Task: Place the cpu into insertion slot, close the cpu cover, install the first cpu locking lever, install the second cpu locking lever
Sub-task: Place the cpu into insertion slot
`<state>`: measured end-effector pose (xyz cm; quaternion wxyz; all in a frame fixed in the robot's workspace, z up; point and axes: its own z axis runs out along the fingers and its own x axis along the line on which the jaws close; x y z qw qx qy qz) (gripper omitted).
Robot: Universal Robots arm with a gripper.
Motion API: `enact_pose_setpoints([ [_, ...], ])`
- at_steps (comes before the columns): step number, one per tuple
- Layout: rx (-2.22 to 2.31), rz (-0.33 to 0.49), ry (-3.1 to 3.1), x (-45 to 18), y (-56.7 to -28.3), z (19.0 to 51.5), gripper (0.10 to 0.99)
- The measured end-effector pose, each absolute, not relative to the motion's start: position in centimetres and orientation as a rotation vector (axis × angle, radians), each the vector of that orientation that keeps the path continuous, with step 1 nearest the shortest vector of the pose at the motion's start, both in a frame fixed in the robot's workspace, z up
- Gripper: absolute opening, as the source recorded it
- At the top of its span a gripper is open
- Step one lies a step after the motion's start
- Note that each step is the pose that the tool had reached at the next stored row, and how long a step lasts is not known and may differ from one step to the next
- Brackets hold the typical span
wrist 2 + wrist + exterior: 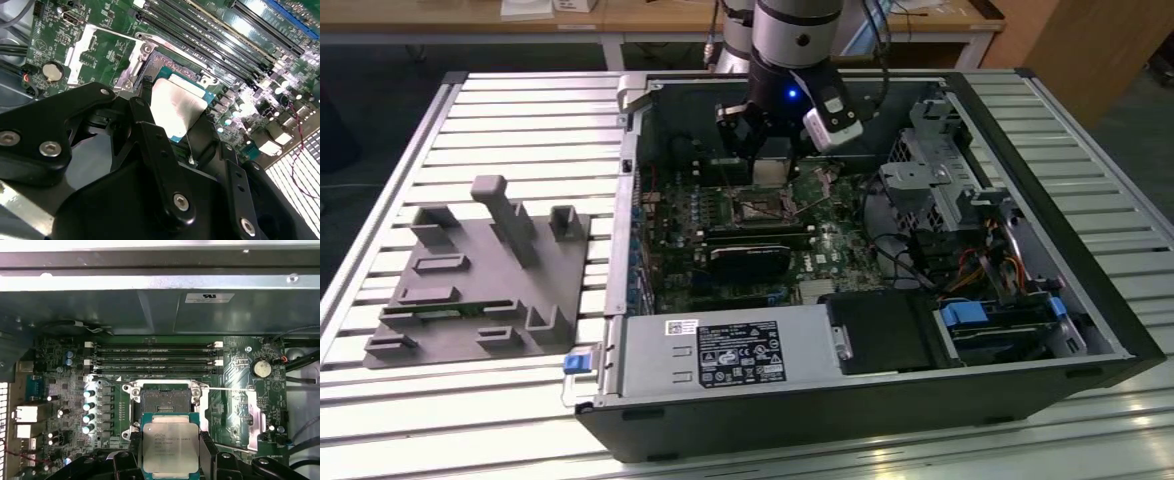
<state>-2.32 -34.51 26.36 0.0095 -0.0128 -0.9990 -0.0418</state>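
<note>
My gripper (771, 168) is shut on the cpu (170, 447), a flat silver-grey square chip on a green board, with a black finger (134, 450) on each of two opposite sides. The cpu (177, 107) hangs a little above the motherboard, just beside the open insertion slot (165, 400), whose dark contact field is bare. The cpu cover (248, 412), a thin silvery frame, lies swung open flat beside the slot (167, 64). Two thin wire levers (227, 388) stand unlatched along the slot's sides. In the exterior view the slot (761, 210) lies just below the gripper.
The open computer case (1107, 330) lies on a slatted metal table. Memory slots (155, 355) run along the socket. A black card (750, 256), a power supply box (720, 352) and a drive cage (941, 185) crowd the case. A grey fixture (480, 270) stands at the exterior view's left.
</note>
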Motion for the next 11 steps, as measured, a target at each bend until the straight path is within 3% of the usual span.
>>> enact_pose_setpoints([
  [11,-0.04,-0.104,-3.12,-2.3,-34.3,25.0,0.537],
])
